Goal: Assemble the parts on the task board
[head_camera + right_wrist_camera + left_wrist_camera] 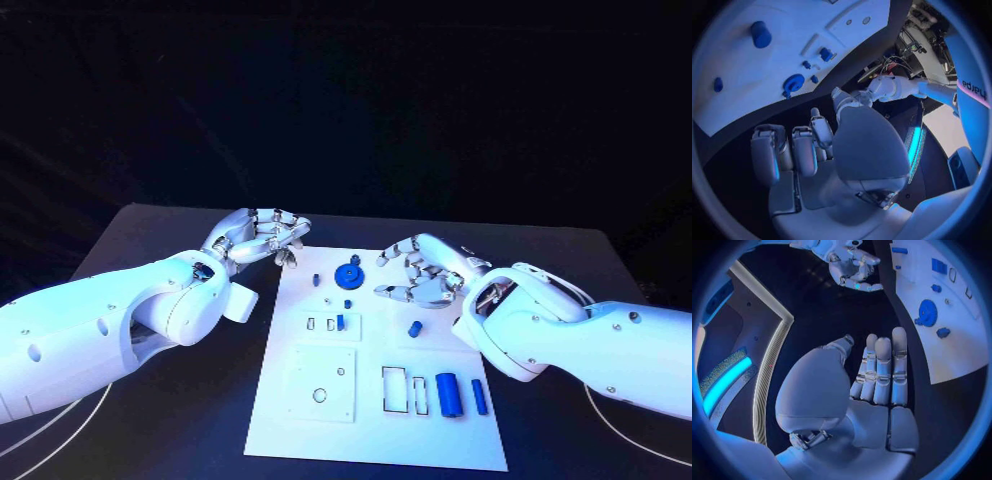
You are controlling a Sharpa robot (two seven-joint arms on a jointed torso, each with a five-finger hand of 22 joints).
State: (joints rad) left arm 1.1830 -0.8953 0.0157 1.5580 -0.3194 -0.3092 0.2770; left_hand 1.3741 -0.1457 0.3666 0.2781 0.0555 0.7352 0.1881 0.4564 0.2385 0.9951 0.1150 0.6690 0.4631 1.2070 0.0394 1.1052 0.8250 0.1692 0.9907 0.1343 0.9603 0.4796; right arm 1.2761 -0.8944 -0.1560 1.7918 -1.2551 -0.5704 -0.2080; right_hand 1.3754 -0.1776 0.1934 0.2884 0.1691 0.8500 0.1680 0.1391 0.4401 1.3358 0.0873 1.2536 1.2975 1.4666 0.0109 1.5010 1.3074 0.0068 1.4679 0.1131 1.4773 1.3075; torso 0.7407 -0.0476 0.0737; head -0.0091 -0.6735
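Both hands empty: left hand (260, 238) fingers loosely curled off the task board's (296, 420) far left corner, right hand (426, 272) half-curled over its far right edge near the blue gear (349, 274).

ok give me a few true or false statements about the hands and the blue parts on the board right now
1. The blue gear sits near the far end of the white board. True.
2. The left hand is holding the gear. False: it holds nothing and hovers past the board's far left corner, off the gear.
3. Two blue cylinders lie side by side near the board's near right corner. True.
4. The right hand is gripping one of those cylinders. False: it is up by the board's far right edge with nothing in it; the cylinders lie untouched.
5. The board rests on a black table. True.
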